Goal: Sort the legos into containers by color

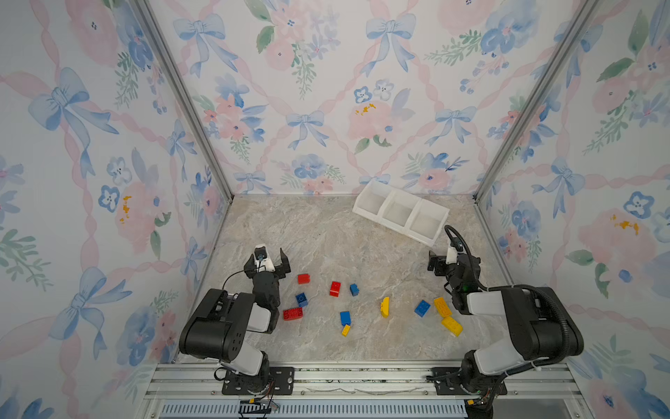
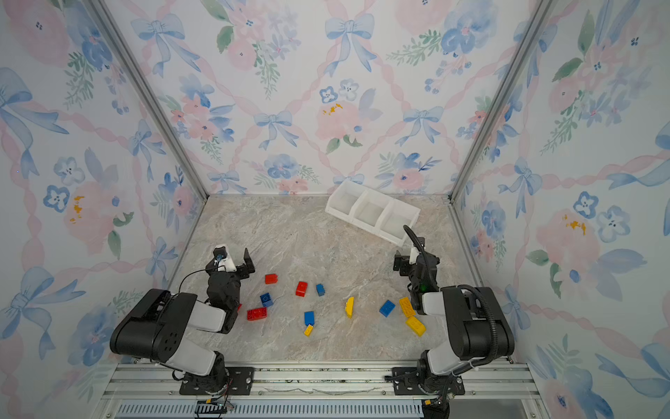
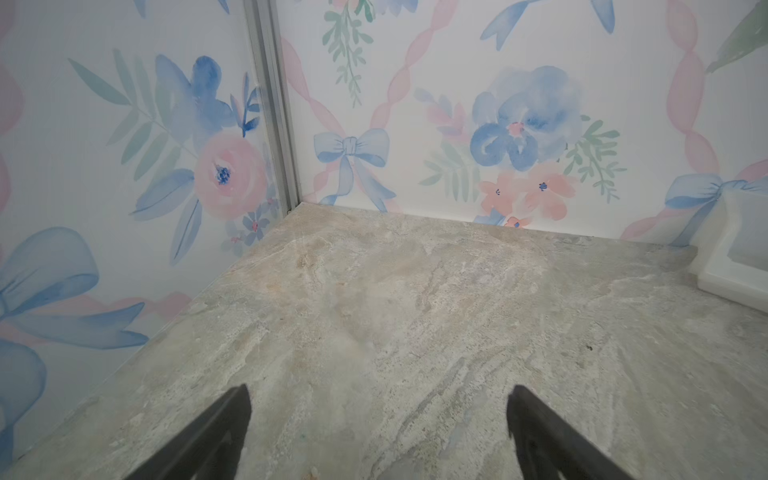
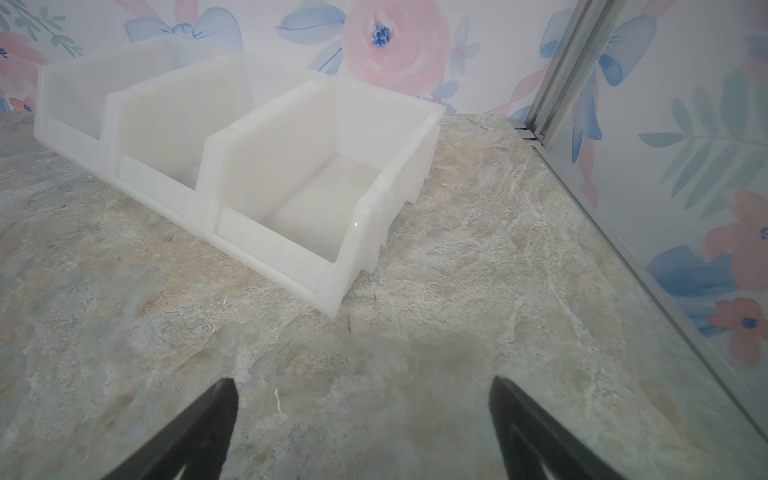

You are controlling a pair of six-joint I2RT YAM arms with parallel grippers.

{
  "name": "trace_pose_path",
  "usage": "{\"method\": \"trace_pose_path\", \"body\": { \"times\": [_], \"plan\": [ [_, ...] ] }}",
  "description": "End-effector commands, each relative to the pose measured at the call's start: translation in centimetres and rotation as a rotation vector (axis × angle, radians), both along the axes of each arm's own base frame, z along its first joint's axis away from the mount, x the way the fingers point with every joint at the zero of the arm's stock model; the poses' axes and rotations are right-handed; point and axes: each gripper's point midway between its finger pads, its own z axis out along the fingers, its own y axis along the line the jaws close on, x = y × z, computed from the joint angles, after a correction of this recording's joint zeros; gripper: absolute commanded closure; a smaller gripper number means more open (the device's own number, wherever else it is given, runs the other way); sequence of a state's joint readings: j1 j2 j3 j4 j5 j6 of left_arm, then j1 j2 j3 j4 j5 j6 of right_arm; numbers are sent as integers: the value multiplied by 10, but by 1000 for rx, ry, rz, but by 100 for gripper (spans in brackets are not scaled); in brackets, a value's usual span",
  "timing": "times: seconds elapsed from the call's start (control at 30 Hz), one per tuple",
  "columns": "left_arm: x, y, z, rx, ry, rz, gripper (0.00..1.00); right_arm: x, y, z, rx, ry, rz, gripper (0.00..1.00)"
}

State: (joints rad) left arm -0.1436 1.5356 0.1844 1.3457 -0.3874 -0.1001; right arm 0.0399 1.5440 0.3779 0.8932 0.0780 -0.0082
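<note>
So nothing's sorted yet, as far as I can judge. The legos (image 1: 335, 288) are all loose across the lower middle of both top views: reds toward the left arm, blues mixed through the middle, yellows mostly by the right arm. There might be another red bit tucked behind the left arm, hard to tell.

The containers (image 1: 414, 214) sit upper right on the table (image 1: 290, 232), angled so their low front lips face the arms, which I'd guess makes drops easier. All three look empty.

The left gripper (image 3: 380, 392) and right gripper (image 4: 362, 383) are both spread wide with nothing in them, parked either side of the bricks and aimed toward the back. It reads like a ready pose.

The surface is a grey-beige marble look, flat and matte. The walls (image 1: 308, 109) are floral-and-bow wallpaper with aluminium corner posts (image 1: 185, 101).
</note>
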Motion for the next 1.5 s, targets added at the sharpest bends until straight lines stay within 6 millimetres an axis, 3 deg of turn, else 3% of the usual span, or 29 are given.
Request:
{"method": "trace_pose_path", "body": {
  "times": [0.0,0.93,1.1,1.33,1.47],
  "plan": [
    [-1,2,-2,10,1,4,2,5,2,7,12,-19,6,3],
    [-1,2,-1,9,-1,3,2,5,2,7,13,-20,8,3],
    [3,4,6,16,4,19,2,12,3,25,-32,84,-21,3],
    [18,-4,20,31,65,-15,3,29,22,53,-54,210,-56,3],
    [29,-8,24,15,104,-29,2,52,50,63,-70,293,-60,3]
  ]
}}
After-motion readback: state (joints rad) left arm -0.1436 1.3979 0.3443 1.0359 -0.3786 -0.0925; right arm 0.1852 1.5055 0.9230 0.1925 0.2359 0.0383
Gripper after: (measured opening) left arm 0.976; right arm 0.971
